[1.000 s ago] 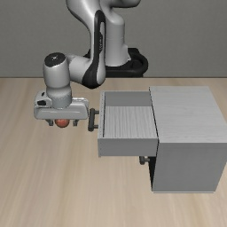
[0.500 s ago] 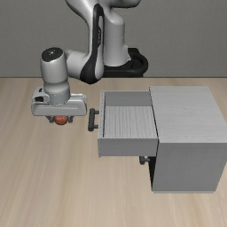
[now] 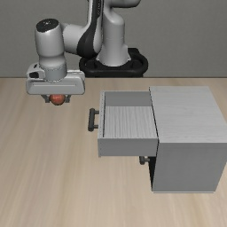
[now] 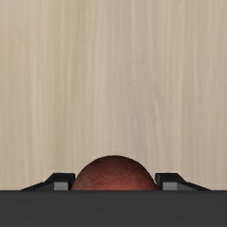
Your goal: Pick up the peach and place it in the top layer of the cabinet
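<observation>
exterior view: pincer (image 3: 55, 96) hangs near the exterior view's left of the cabinet (image 3: 186, 124), with the peach (image 3: 56, 100) tucked under the palm and apparently raised off the desk (image 3: 44, 177). the top drawer (image 3: 129, 120) stands pulled out toward the peach, its well open from above, drawer handle (image 3: 91, 120) at the near end. step in hand, as judged: carry the peach across to that open drawer. to do it well, keep height above the drawer's front wall and handle while crossing, travel level so the round fruit does not roll in the grip, stop over the middle of the well rather than its rim, then lower before letting go; a drop from height could bounce it out. wrist view: the peach (image 4: 113, 173) sits between the two fingers (image 4: 58, 183), which press on it from either side at about the fruit's width, so the pincer is closed on it, part-open only by the peach's bulk. bare desk (image 4: 113, 71) lies beyond, well apart.
</observation>
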Robot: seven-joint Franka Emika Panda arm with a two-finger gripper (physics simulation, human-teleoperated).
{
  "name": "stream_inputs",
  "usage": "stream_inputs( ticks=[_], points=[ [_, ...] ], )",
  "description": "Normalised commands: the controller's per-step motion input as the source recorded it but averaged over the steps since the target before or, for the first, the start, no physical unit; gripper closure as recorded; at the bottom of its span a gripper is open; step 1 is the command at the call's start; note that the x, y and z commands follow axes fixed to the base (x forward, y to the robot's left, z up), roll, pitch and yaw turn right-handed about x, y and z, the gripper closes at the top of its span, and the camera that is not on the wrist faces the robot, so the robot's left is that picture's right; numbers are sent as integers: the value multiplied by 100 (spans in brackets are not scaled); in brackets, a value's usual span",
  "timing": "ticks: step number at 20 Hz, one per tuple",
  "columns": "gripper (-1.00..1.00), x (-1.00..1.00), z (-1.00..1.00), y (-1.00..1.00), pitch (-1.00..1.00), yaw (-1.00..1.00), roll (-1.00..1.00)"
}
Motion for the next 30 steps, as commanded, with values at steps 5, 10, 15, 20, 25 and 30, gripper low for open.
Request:
stream_inputs(
  ticks=[5,10,15,20,25,30],
  points=[
    [100,0,100,0,0,0,0],
    [100,0,100,0,0,0,0],
    [100,0,20,80,0,0,0],
    [100,0,0,100,0,0,0],
    [100,0,0,100,0,0,0],
    [100,20,0,100,0,0,0]
  ],
)
